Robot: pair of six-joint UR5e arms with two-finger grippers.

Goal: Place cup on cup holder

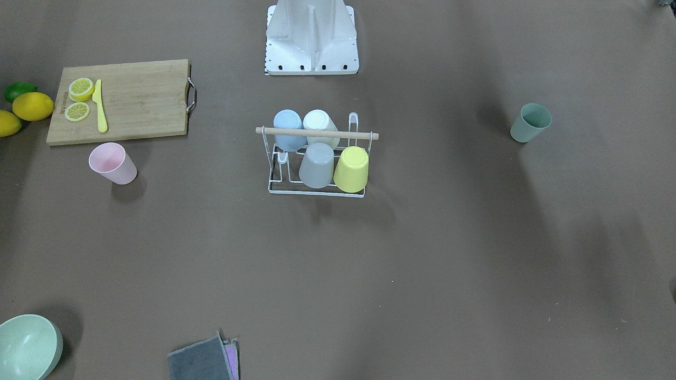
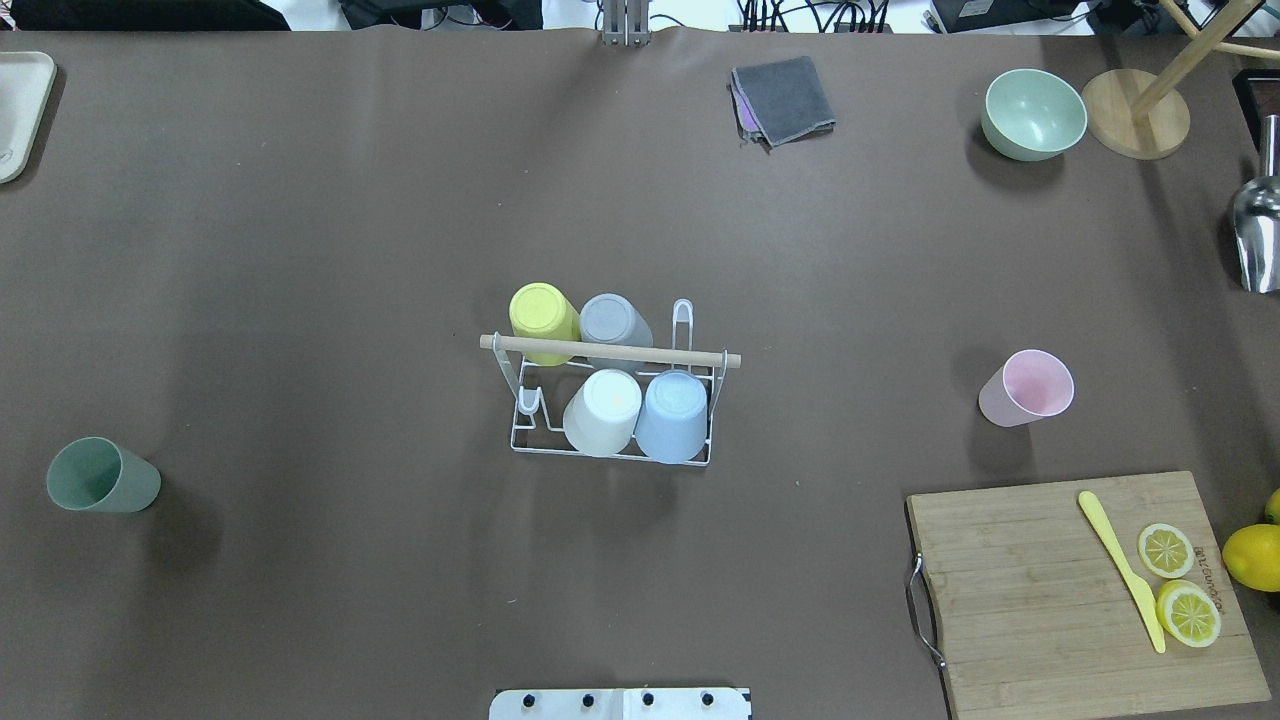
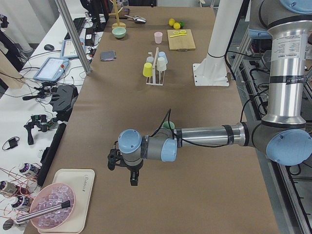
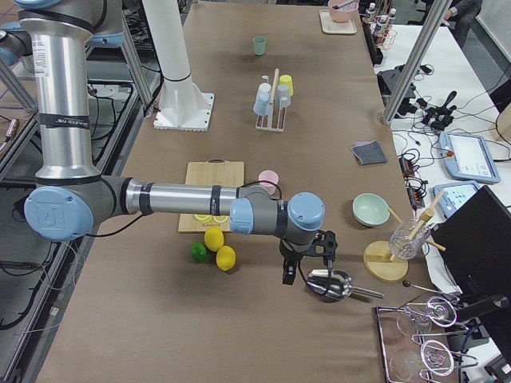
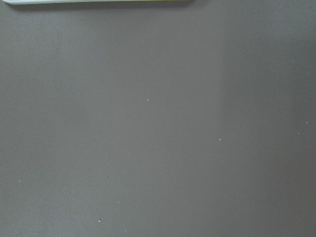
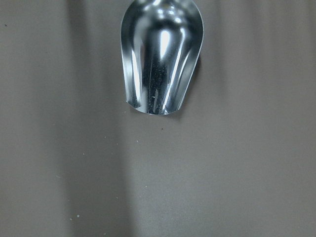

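Observation:
The white wire cup holder (image 1: 317,193) with a wooden rod handle (image 2: 610,351) stands mid-table. It holds several upturned cups: blue, white, grey and yellow. A pink cup (image 2: 1027,388) stands upright near the cutting board. A green cup (image 2: 100,476) stands upright at the table's left end. My left gripper (image 3: 134,178) shows only in the exterior left view, low over bare table beyond the green cup; it is open. My right gripper (image 4: 307,267) shows only in the exterior right view, beside a metal scoop (image 6: 160,54); it is open.
A bamboo cutting board (image 2: 1040,590) carries lemon slices and a yellow knife. Lemons (image 1: 33,105) and a lime lie beside it. A green bowl (image 2: 1033,113), a grey cloth (image 2: 785,98) and a wooden stand (image 2: 1135,125) are at the far side. A white tray (image 3: 66,204) holds a pink bowl.

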